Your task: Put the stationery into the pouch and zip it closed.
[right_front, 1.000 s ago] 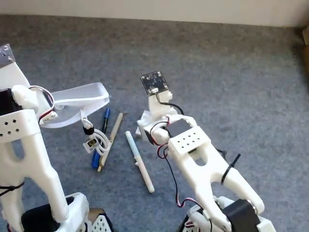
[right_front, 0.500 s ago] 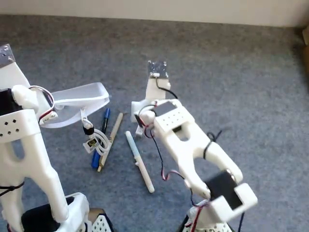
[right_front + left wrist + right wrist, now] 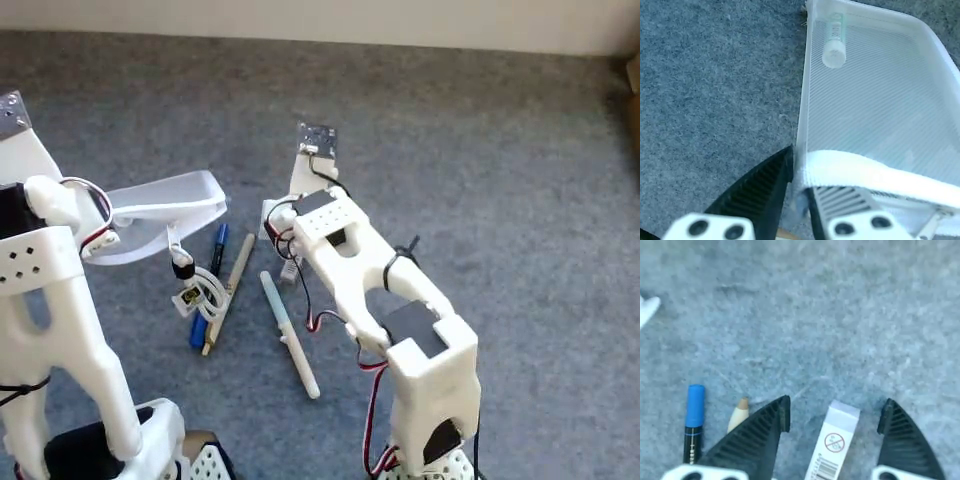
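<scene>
While the pouch point(image 3: 165, 205) and the loose stationery lie where they did a second ago, the right arm point(image 3: 345, 260) in the high view has straightened forward and swung toward the left arm point(image 3: 50, 300). Its wrist now sits just beside the pencil point(image 3: 232, 285). The pouch hangs from the left arm's end with its mouth gaping, near the far ends of the pencil and the blue pen point(image 3: 199, 328), which lie side by side. A white pen point(image 3: 287, 335) lies apart from them, closer to the right arm.

From the left wrist, the left gripper point(image 3: 797, 165) is clenched on the edge of the pouch point(image 3: 875, 100). A small capped tube point(image 3: 834, 42), perhaps a glue stick, lies inside at the far corner.

From the right wrist, the right gripper point(image 3: 836, 410) is spread wide, with a white eraser point(image 3: 832, 447) lying between its fingers, seemingly untouched. The blue pen's cap point(image 3: 694, 415) and the pencil's tip point(image 3: 738, 417) lie just outside one finger.

Everything rests on grey felt-like carpet point(image 3: 480, 150), and a pale wall point(image 3: 350, 20) runs along the far edge.
</scene>
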Controlling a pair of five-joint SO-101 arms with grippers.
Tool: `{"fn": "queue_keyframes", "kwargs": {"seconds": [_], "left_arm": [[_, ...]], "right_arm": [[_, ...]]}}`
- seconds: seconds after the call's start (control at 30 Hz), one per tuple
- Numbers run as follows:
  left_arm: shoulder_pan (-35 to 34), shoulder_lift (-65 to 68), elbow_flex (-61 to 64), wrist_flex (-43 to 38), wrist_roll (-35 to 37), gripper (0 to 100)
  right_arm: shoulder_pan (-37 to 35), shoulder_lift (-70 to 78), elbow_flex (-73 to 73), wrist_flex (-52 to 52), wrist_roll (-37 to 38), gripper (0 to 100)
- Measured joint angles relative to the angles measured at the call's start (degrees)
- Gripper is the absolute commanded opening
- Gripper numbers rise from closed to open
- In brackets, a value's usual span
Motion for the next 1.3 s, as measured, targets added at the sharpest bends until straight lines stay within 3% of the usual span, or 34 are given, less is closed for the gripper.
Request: {"fn": "queue_keyframes", "kwargs": {"seconds": [0.13,0.33,0.63,0.8,1.0,1.3], "left_arm": [[0.0,0.0,0.0,0.0,0.0,5],[0.0,0.0,0.0,0.0,0.0,5],[0.0,0.0,0.0,0.0,0.0,5],[0.0,0.0,0.0,0.0,0.0,5],[0.0,0.0,0.0,0.0,0.0,5],[0.0,0.0,0.0,0.0,0.0,5]], "right_arm": [[0.0,4.31,-7.03,7.74,0.0,26.5],[0.26,13.36,-21.27,19.34,0.0,14.2],[1.85,25.67,-42.29,34.9,0.26,14.1],[1.85,31.3,-51.87,42.11,8.53,14.0],[1.85,36.57,-61.98,50.11,12.84,13.9],[1.85,38.95,-66.55,53.98,13.71,13.8]]}}
